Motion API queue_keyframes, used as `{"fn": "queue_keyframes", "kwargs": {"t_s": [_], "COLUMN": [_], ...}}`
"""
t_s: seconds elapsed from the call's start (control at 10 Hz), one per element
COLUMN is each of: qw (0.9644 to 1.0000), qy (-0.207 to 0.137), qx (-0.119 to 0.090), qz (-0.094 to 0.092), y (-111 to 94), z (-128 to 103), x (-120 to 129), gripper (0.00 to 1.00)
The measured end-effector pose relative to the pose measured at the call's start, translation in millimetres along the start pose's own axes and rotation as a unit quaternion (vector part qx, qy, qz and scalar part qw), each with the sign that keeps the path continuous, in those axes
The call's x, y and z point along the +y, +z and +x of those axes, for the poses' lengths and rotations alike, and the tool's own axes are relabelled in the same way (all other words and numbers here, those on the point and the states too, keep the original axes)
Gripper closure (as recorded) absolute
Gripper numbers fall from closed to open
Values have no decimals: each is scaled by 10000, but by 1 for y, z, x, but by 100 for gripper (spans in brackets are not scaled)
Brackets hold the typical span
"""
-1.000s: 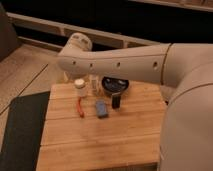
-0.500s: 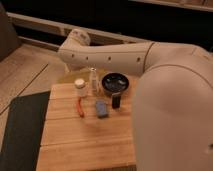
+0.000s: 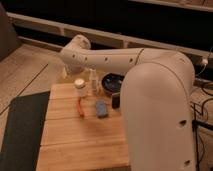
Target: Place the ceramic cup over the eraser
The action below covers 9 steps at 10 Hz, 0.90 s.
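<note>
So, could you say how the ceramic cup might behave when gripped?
The ceramic cup stands upright, short and stubby, so probably hard to tip; its plain smooth sides may slip. The gripper hangs just behind it, at the table's far edge.

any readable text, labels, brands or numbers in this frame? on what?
None can be read.
ceramic cup: plain, no marking.
eraser, white bottle, blue slab, robot arm: no text to make out.
gripper: hangs past the far left corner of the wooden table, behind the cup; no label visible.
</note>
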Motion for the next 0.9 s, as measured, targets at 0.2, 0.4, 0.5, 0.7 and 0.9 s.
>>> {"fn": "queue_keyframes", "kwargs": {"t_s": [0.2,0.4,0.5,0.7,0.9], "qw": [9997,9993,9991,9988,9983], "qy": [-7,-84,-137,-215,-249], "qx": [222,361,370,415,507], "qz": [-69,-106,-128,-133,-147], "y": [14,28,33,44,54], "z": [6,4,0,-7,-8], "x": [-3,-10,-13,-23,-28], "gripper": [35,35,35,35,35]}}
